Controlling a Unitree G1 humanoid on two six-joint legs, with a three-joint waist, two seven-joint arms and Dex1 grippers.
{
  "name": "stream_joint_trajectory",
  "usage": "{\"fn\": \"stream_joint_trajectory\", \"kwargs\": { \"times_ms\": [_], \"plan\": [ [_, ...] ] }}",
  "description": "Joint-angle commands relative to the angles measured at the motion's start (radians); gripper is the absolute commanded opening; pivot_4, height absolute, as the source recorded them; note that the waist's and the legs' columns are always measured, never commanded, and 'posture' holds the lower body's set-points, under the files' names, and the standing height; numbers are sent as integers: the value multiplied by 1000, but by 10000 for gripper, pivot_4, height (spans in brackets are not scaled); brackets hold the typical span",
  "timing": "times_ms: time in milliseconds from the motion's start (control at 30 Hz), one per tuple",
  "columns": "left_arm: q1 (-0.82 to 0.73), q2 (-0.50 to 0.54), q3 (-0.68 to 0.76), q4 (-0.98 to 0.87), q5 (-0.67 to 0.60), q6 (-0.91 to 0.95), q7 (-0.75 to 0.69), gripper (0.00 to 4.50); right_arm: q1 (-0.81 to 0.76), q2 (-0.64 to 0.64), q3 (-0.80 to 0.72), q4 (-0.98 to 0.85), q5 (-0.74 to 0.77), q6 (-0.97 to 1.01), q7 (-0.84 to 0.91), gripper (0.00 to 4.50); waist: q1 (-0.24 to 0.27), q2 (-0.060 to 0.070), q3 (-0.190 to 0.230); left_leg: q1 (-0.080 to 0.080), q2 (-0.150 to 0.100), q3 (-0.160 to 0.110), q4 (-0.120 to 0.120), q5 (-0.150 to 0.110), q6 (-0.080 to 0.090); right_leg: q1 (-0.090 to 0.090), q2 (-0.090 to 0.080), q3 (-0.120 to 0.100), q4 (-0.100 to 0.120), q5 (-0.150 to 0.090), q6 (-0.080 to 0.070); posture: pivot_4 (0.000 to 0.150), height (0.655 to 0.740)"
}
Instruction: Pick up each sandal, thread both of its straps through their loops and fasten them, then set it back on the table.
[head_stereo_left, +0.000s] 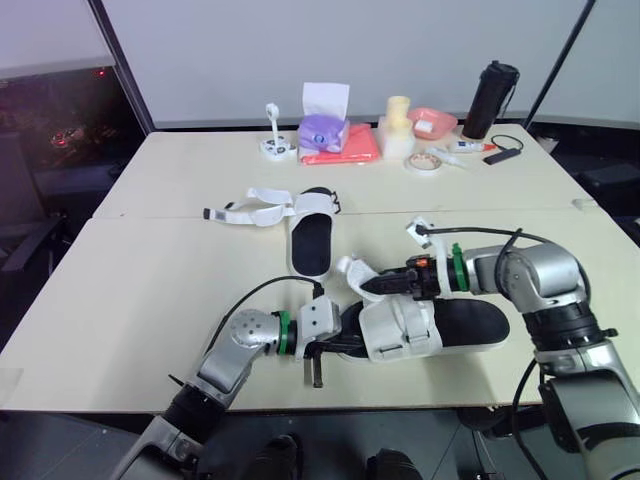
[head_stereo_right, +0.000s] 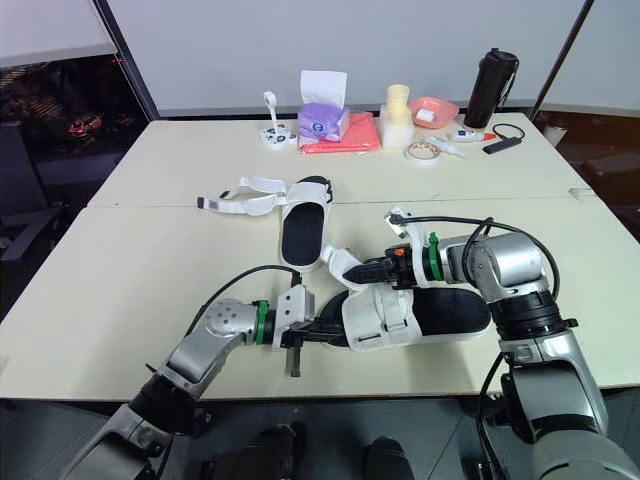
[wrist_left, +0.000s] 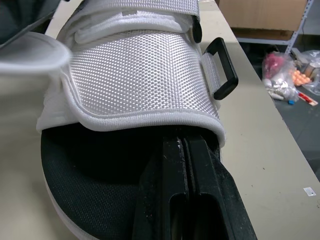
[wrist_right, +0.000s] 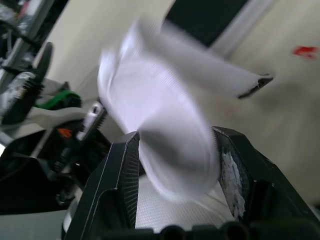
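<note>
The near sandal (head_stereo_left: 440, 325), black sole and white woven upper, lies at the table's front edge. My left gripper (head_stereo_left: 343, 346) is shut on its toe end; in the left wrist view the fingers (wrist_left: 200, 165) press together under the white upper (wrist_left: 135, 75), beside a black loop (wrist_left: 225, 70). My right gripper (head_stereo_left: 368, 286) hovers over the sandal, part open around a loose white strap (wrist_right: 170, 135) that curls between its fingers. A second sandal (head_stereo_left: 312, 240) lies farther back, its white straps (head_stereo_left: 250, 212) spread open to the left.
Along the far edge stand a purple tissue box (head_stereo_left: 323, 128), red cloth (head_stereo_left: 345, 150), pink bowl (head_stereo_left: 432, 122), tape roll (head_stereo_left: 424, 162) and black bottle (head_stereo_left: 490, 98). The table's front edge (head_stereo_left: 420, 398) runs just below the near sandal.
</note>
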Motion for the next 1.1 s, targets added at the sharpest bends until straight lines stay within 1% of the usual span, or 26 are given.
{"fn": "stream_joint_trajectory", "kwargs": {
  "times_ms": [33,367,633,733,900,1100],
  "plan": [
    [25,10,-30,24,45,24,16,0,-33,26,2,2,16,-19,21,23903,-1,0,0,0,0,0,0,0,0,0,0,0,0,0,0,1500,7400],
    [27,6,-29,22,44,27,26,0,-69,64,16,16,18,-37,53,23903,0,0,0,0,0,0,0,0,0,0,0,0,0,0,0,1500,7400],
    [21,0,-28,31,45,21,31,0,-156,107,-32,75,33,-48,52,23903,0,0,0,0,0,0,0,0,0,-1,0,0,0,0,0,1500,7400],
    [20,-1,-27,33,45,20,33,0,-182,113,-54,81,43,-43,47,23903,1,0,0,0,0,-1,0,0,0,-4,0,0,0,0,0,1500,7400],
    [20,-2,-27,36,44,19,34,0,-205,122,-97,66,72,-34,34,23903,0,0,0,0,-1,-1,0,0,0,-4,0,0,0,0,1,1500,7400],
    [18,-5,-26,40,45,14,33,0,-201,127,-114,24,96,-17,11,23903,0,0,0,0,0,-1,0,0,0,-4,0,0,0,0,1,1500,7400]
  ]
}}
